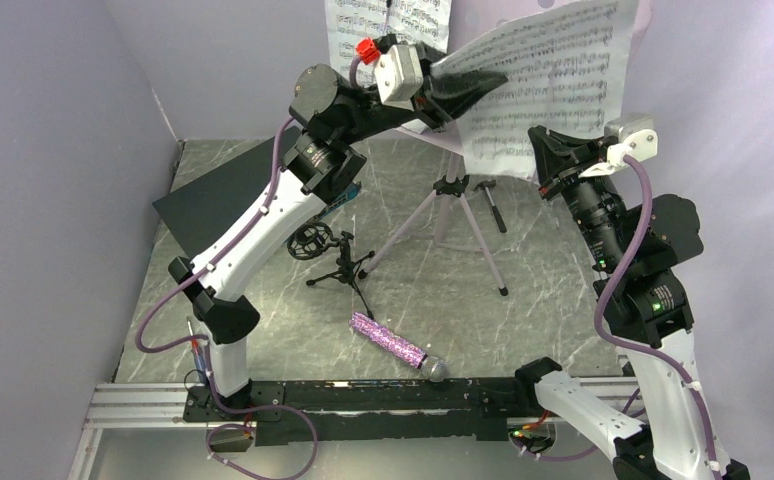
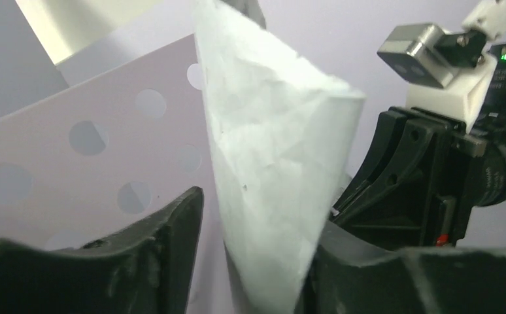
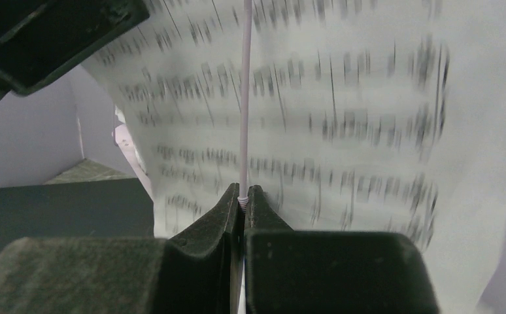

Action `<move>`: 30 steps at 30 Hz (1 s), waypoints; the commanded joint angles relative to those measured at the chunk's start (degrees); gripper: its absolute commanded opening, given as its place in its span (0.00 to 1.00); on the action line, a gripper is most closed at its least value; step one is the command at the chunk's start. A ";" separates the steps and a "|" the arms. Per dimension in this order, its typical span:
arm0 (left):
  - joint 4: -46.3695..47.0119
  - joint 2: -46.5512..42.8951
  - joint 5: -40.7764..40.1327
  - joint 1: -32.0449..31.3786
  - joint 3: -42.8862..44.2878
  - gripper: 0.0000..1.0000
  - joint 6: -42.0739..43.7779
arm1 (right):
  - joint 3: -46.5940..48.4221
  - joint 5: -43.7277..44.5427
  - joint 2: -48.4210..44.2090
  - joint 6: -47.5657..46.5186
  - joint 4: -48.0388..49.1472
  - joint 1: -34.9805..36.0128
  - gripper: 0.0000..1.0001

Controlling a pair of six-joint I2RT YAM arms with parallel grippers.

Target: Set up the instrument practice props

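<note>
Up at the pale-lilac perforated music stand on its silver tripod [image 1: 451, 186], both arms are meeting at a white sheet-music page [image 1: 553, 70] that is curling away from the stand's plate [image 2: 74, 170]. The left gripper [image 1: 493, 78] is extending in from the left, its black fingers [image 2: 172, 235] standing partly spread with the cone of paper sitting loosely between them. The right gripper [image 1: 548, 150] is pointing in from the right, its fingers [image 3: 198, 222] pressing tightly together on a thin pale edge [image 3: 244, 98] at the foot of the page; whether that edge is paper or plate cannot be told. A second white printed page [image 1: 363, 25] is showing upright behind the left gripper. Down on the grey marbled table [image 1: 543, 300], the purple glitter microphone [image 1: 391, 340] is lying on its side near the arms' bases, apart from the small black tripod mic stand with ring mount [image 1: 338, 262], which is standing near a dark flat box [image 1: 218, 200]
</note>
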 commanded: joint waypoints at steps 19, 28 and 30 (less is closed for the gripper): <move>0.49 -6.41 -5.59 -0.54 -7.53 0.55 3.93 | 1.45 -2.59 -0.22 -0.31 2.93 0.17 0.00; 3.43 -2.87 -2.51 -0.56 -1.65 0.03 1.14 | 1.54 -2.81 -0.26 -0.24 2.84 0.13 0.00; 4.49 -2.17 -1.61 -0.57 -1.12 0.03 0.88 | 1.54 -2.74 -0.28 -0.26 2.76 0.17 0.00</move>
